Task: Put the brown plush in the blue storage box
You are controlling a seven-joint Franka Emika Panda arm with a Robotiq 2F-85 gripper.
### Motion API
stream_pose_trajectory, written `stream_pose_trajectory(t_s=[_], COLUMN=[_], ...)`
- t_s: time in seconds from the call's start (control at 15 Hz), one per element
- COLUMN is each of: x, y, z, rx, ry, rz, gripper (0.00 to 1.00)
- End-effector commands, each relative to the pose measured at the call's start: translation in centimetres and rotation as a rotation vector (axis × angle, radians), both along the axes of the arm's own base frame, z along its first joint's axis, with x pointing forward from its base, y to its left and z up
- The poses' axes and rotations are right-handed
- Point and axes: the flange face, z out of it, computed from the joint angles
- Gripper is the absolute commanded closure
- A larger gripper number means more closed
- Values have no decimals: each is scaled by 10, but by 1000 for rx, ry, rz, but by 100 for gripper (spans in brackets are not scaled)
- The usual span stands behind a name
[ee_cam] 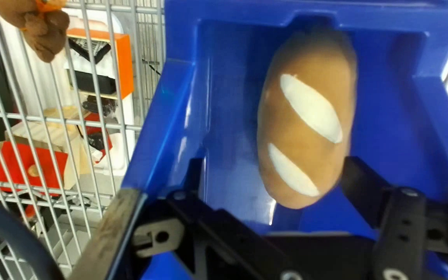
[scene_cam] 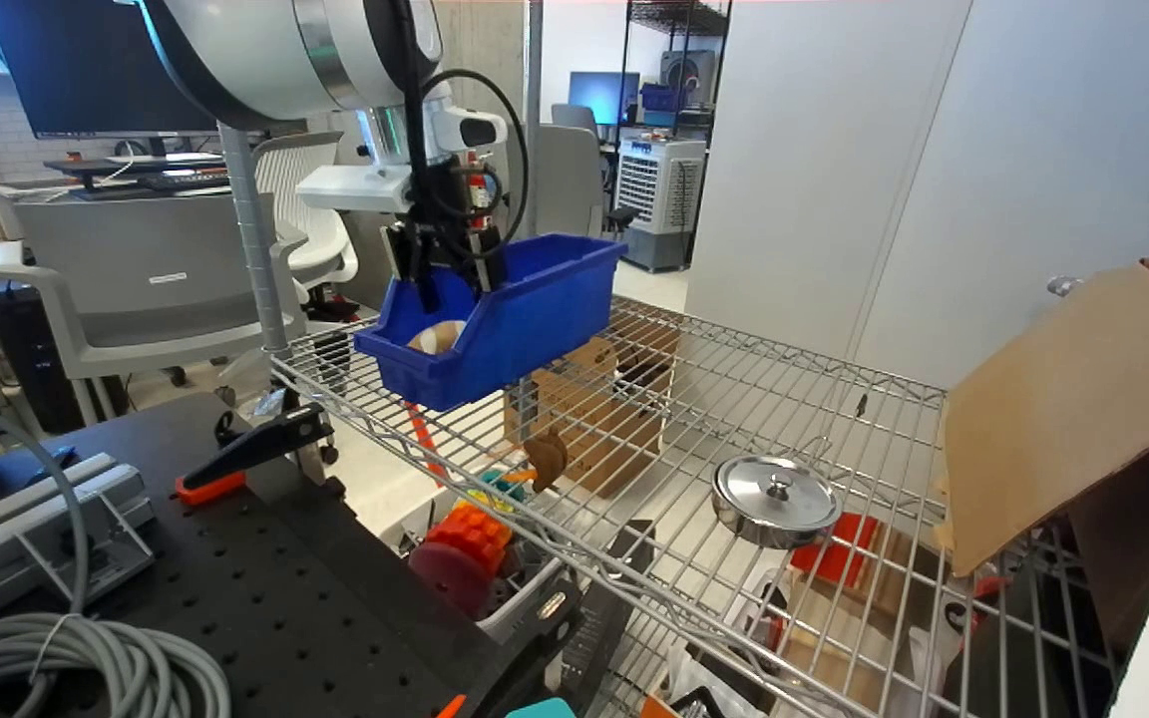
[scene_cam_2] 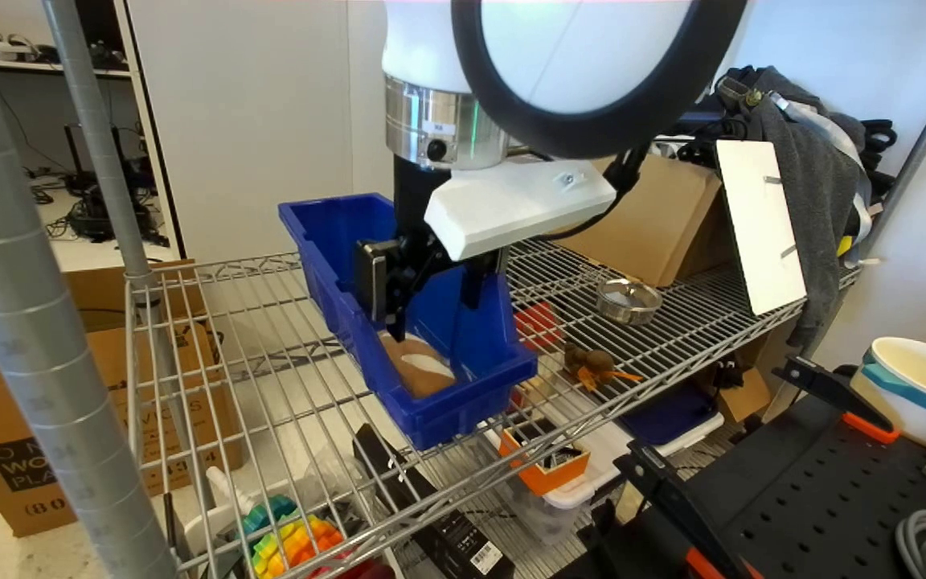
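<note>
The brown plush [ee_cam: 294, 144], a tan-orange, bread-shaped soft toy with pale slashes, lies inside the blue storage box [ee_cam: 247, 11], near its low cut-away front. It also shows there in both exterior views [scene_cam: 438, 337] [scene_cam_2: 423, 366]. The blue box [scene_cam: 555, 319] [scene_cam_2: 451, 426] stands on the wire shelf near a corner post. My gripper [ee_cam: 274, 171] is open, its fingers spread and reaching down into the box. In both exterior views the gripper [scene_cam: 457, 289] [scene_cam_2: 435, 314] is just above the plush. One fingertip overlaps the plush's edge in the wrist view; I cannot tell whether it touches.
A darker brown toy with an orange ribbon [scene_cam_2: 587, 360] [scene_cam: 547, 459] lies outside the box on the shelf's front side. A lidded metal pot [scene_cam: 777, 499] and a cardboard sheet [scene_cam: 1073, 409] are farther along. A grey post [scene_cam_2: 13, 241] rises near the box.
</note>
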Motion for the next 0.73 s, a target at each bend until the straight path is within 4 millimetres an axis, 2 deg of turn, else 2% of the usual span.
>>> stream_pose_trajectory(t_s=[0.0, 0.27, 0.47, 0.53, 0.67], x=[-22, -43, -55, -40, -46], y=[-6, -10, -25, -12, -22], z=[45, 101, 136, 115, 133], rx=[49, 150, 226, 201, 214], ry=[47, 80, 138, 105, 121], rz=[20, 67, 29, 38, 28], gripper=[0, 0, 0, 0, 0])
